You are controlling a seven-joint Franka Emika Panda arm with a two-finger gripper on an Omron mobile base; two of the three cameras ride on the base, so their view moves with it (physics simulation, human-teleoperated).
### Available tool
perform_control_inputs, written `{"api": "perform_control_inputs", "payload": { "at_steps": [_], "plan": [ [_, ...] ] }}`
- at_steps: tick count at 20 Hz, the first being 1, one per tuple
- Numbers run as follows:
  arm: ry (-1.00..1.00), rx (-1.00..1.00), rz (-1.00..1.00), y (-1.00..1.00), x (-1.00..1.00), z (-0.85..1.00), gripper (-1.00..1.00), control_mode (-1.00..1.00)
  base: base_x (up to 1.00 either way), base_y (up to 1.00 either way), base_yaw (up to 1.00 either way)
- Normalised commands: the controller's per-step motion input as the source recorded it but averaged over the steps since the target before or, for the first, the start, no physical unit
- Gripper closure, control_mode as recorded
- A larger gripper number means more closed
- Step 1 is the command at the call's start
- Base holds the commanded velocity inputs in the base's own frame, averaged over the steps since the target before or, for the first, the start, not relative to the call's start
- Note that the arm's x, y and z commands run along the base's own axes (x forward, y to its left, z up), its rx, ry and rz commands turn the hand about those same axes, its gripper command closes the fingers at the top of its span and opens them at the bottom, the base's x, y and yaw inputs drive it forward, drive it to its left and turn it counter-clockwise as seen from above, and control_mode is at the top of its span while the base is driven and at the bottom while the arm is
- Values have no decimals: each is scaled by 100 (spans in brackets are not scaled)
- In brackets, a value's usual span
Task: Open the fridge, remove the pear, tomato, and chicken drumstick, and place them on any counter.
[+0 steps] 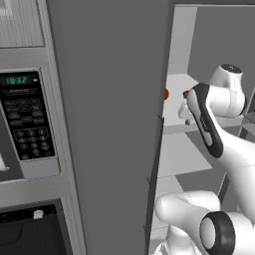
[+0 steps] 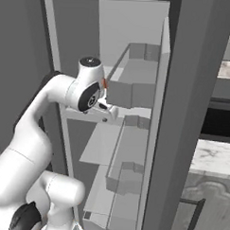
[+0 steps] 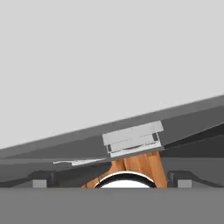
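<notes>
Reaching into the open fridge for the tomato

I have the arm folded at the elbow, its wrist turned inward over a white shelf [image 1: 174, 112] of the fridge [image 1: 109, 124], whose door stands open so that the food is reachable. The tomato [image 1: 166, 93] sits on that shelf, just past the door edge. I judge the end effector [image 2: 109, 108] is spread wide and empty, ready to close on it.

Readable text: one clock display
The microwave's control panel [image 1: 22, 114] carries a green digital readout [image 1: 16, 80] that reads 18:32; the keypad buttons [image 1: 28, 127] below it bear marks too small and blurred to read; no other lettering is legible.
</notes>
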Motion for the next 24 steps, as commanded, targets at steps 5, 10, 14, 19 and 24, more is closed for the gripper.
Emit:
{"api": "perform_control_inputs", "payload": {
  "at_steps": [5,10,14,19,24],
  "plan": [
    [0,-4,0,-44,100,14,-100,-100,0,0,0],
    [-2,-10,0,-15,94,33,-100,-100,0,0,0],
    [0,-5,0,-15,100,7,-100,-100,0,0,0],
    [-4,0,0,-34,60,-1,-100,-100,0,0,0],
    [-3,0,0,-28,25,-20,-100,-100,0,0,0]
  ]
}}
